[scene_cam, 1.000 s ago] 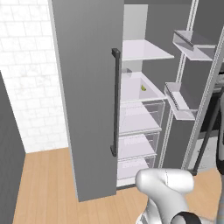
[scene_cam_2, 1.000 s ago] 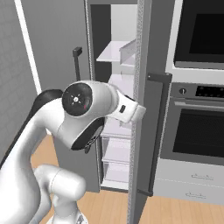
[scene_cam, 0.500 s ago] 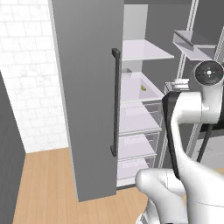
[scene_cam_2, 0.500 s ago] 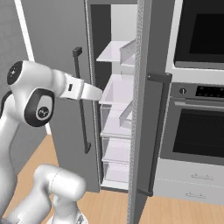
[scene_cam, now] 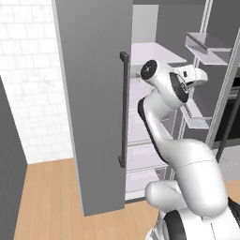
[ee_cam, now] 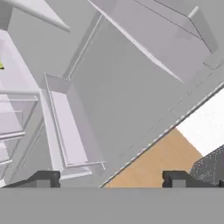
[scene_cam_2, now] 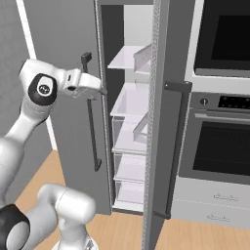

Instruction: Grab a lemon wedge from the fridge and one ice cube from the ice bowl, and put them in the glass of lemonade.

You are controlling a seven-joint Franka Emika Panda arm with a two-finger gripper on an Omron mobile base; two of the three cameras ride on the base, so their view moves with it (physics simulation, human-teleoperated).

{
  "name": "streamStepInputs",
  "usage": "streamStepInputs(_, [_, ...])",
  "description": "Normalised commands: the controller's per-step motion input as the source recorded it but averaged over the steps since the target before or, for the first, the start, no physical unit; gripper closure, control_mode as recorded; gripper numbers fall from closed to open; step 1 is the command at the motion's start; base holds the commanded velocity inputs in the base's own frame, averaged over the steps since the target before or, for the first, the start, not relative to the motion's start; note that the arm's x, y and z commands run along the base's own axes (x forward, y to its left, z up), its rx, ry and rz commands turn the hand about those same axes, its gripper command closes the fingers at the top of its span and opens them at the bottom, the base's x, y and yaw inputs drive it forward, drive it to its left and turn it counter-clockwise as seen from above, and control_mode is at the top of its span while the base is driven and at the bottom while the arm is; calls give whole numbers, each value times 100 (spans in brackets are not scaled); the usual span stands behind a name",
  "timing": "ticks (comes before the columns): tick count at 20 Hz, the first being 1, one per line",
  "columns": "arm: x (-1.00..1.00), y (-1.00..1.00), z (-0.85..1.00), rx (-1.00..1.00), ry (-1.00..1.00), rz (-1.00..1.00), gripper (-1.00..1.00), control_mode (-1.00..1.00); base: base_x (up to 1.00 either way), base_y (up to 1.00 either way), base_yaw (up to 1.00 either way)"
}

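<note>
The fridge (scene_cam: 89,108) stands with only its right door open, and its white shelves and clear drawers (scene_cam_2: 131,110) are bare to view. My gripper (scene_cam_2: 101,91) hangs at mid-shelf height just in front of the opening, by the left door's dark handle (scene_cam_2: 92,127). In the hand view its fingertips (ee_cam: 43,177) stand wide apart with nothing between them, so my gripper (ee_cam: 109,177) is open. A yellow sliver at that view's left edge is the lemon wedge (ee_cam: 1,66) on a shelf. My arm (scene_cam: 164,93) covers that shelf in the left base view. The ice bowl, ice cube and glass of lemonade are out of view.
The right fridge door (scene_cam_2: 157,122) juts out edge-on, carrying door bins (scene_cam: 206,47). A built-in oven stack (scene_cam_2: 222,146) with drawers below stands to the right. A white brick wall (scene_cam: 28,70) and wood floor (scene_cam: 51,197) lie to the left.
The arm has swung up and in front of the fridge opening. It now covers the wedge's shelf in the left base view, and the hand sits nearer the left door handle.
</note>
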Motion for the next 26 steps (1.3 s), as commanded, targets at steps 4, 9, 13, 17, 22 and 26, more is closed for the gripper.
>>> streamStepInputs(4, [91,-44,-21,-13,18,-6,-100,-100,0,0,0])
streamStepInputs(9, [80,-38,-33,-5,18,-1,-100,-100,0,0,0])
streamStepInputs(13, [67,-26,-64,-1,14,-1,-100,-100,0,0,0])
streamStepInputs(17, [22,-45,-85,0,11,-5,-100,-100,0,0,0])
streamStepInputs(22, [2,-71,-57,0,3,-6,-100,-100,0,0,0])
streamStepInputs(26, [4,-96,-1,0,0,-3,-100,-100,0,0,0])
